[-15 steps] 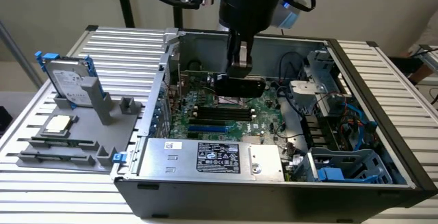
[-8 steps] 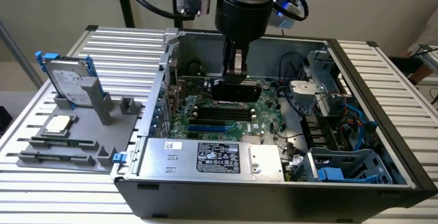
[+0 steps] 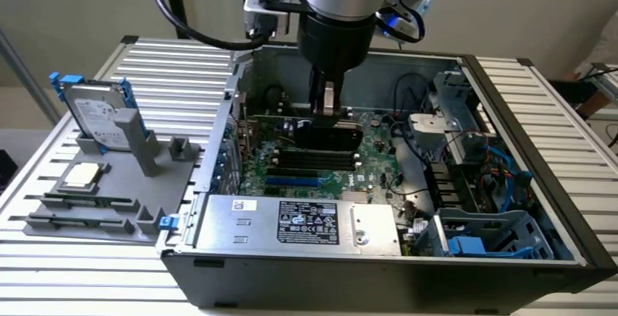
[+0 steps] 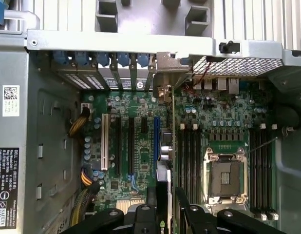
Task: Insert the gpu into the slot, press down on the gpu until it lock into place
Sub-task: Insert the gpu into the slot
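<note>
The gripper (image 4: 166,197) clamped the gpu (image 4: 164,168) edge-on over the green board (image 4: 122,103). The gpu stood just beside the blue slot (image 4: 156,139), with black memory slots (image 4: 189,156) on its other side.

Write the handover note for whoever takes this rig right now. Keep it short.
Claw: shut on the card, holding it on edge inside the open computer case.
Card: held over the green board, not seated in anything.
Blue slot: visible length is bare, with the card close alongside.
Done: card is gripped and inside the case.
Left: card is not in the blue slot and not pressed until it locks.
</note>
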You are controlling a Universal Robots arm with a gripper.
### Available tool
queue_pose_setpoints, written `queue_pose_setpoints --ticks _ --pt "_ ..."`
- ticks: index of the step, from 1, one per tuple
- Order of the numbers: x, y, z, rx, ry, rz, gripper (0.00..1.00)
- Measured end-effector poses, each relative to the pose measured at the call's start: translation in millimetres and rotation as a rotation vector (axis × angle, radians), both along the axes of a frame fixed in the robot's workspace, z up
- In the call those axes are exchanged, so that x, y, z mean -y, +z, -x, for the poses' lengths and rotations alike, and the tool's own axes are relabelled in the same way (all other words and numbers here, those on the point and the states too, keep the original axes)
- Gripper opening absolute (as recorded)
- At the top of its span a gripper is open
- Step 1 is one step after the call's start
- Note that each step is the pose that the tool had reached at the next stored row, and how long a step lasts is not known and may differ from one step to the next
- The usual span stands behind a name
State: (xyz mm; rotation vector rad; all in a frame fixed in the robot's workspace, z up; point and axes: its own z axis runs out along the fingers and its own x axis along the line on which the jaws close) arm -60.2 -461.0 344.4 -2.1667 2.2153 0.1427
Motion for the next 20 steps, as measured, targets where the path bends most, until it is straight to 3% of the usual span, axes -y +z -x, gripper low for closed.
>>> queue_pose_setpoints --ticks 20 --pt "0.7 -36.3 9.1 0.0000 -0.012 0.0000 0.26"
